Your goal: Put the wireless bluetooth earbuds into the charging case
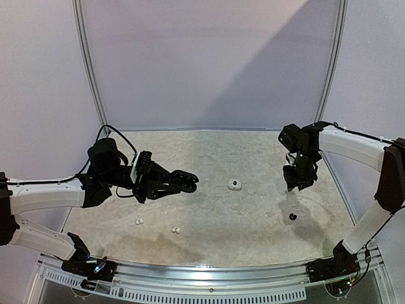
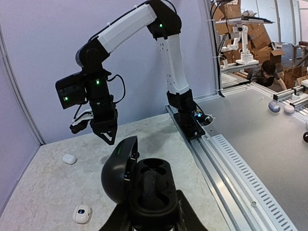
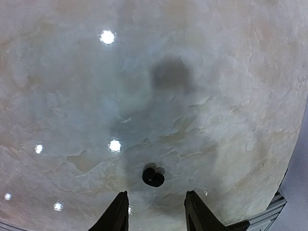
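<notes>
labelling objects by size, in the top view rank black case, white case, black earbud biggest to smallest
1. black case, open, held raised in the left gripper, so nearness may inflate it
2. white case
3. black earbud

Black charging case (image 2: pixel 149 187) is held raised, lid open; one black earbud (image 3: pixel 153 176) and two white earbuds (image 1: pixel 139 221) (image 1: pixel 176 229) are scattered on the surface (image 1: pixel 221 152).

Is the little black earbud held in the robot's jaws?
No, the black earbud lies on the table, apart from the right gripper, whose jaws stand open.
</notes>
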Robot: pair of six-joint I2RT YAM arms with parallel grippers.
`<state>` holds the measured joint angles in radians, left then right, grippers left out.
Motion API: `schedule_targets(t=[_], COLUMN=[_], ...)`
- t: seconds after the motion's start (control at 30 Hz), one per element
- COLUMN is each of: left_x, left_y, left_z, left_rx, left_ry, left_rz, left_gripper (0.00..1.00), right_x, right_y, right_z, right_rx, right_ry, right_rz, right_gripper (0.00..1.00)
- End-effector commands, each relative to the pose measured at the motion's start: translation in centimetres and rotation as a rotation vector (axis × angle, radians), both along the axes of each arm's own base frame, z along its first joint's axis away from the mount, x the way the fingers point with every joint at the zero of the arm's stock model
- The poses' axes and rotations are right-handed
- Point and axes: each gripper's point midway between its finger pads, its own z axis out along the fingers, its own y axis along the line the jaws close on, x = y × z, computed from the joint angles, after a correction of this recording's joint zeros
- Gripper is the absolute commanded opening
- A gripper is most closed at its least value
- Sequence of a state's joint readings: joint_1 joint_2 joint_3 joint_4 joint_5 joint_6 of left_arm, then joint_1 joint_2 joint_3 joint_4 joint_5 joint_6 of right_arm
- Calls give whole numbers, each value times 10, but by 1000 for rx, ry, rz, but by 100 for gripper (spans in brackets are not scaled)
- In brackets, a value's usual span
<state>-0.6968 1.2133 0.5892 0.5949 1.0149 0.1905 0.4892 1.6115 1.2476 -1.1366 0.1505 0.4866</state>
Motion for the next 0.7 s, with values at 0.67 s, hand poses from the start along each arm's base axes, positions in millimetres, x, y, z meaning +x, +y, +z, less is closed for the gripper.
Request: schedule_targets(t=[0.67], left_x=[-1], left_y=[2], left_z=[-4], left_rx=[3], left_ry=[3], left_rz=[16], left_gripper=[0], right_x=[-47], right_y=[-17], right_z=[-95], right_rx=[14], right_ry=[242], right_rz=[-125], right_gripper=[54])
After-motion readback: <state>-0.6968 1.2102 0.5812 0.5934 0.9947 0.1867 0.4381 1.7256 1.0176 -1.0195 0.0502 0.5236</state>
